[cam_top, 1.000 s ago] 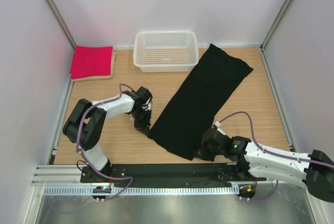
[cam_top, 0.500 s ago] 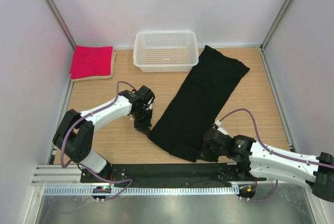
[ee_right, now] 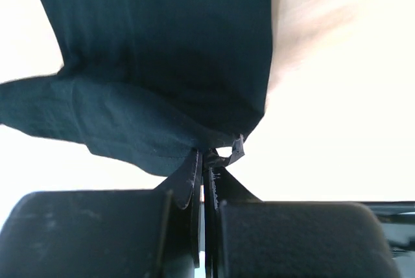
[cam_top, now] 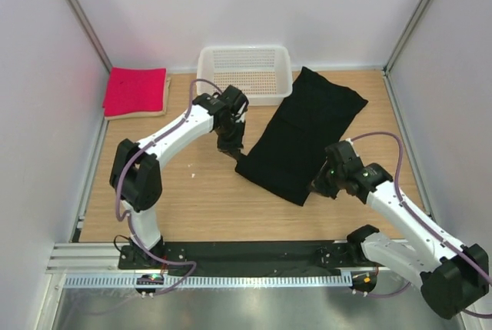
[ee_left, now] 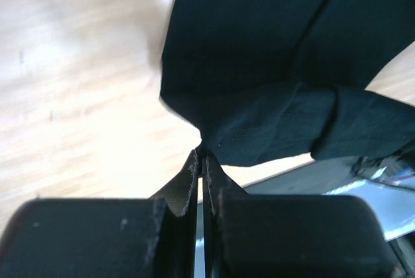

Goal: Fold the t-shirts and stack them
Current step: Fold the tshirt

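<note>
jaws of your left gripper [cam_top: 231, 150] and right gripper [cam_top: 322, 188] were each pinched shut on a near corner of the black t-shirt [cam_top: 307, 126], lying right of the basket [cam_top: 254, 50], presumably to draw its hem over into a fold.

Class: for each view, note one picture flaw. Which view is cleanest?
Top view: sharp, evenly lit, cleanest; pink shirt tints the wall red. Left wrist view: table blurred, washed out. Right wrist view: table blown nearly white, black shirt lacks detail.
</note>
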`<state>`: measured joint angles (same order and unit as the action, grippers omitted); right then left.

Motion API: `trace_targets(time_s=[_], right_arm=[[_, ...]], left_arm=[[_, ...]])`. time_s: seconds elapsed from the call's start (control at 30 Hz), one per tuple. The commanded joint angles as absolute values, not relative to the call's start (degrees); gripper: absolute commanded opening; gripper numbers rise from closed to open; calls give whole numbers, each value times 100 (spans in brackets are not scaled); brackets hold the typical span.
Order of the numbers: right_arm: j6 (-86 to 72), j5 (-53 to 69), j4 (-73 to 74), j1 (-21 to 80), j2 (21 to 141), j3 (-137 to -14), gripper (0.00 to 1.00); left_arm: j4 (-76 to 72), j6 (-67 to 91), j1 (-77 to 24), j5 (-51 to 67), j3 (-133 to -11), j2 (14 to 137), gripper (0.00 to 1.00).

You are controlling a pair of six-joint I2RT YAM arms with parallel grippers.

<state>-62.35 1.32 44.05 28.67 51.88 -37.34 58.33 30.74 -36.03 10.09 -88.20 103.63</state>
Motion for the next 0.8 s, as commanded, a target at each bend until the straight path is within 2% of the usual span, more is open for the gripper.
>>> trace_targets(time_s=[0.0,0.33,0.47,0.77], right_arm=[[-4969,492,4956,2200,5475,-4462,1],[-3693,1001,5493,477,6653,-5853,1],[-3464,1134,5388,186,7136,-6204,1],[-3270,1301,4852,-237,7743,-6390,1]], left_arm=[[6073,2848,-3621,879,-9692,10809,0],[6030,2962,-3621,923,-12215,12409,0],[5846,3015,-3621,967,-12988,12893,0],[4984,3103,-3612,888,-13043,13254,0]])
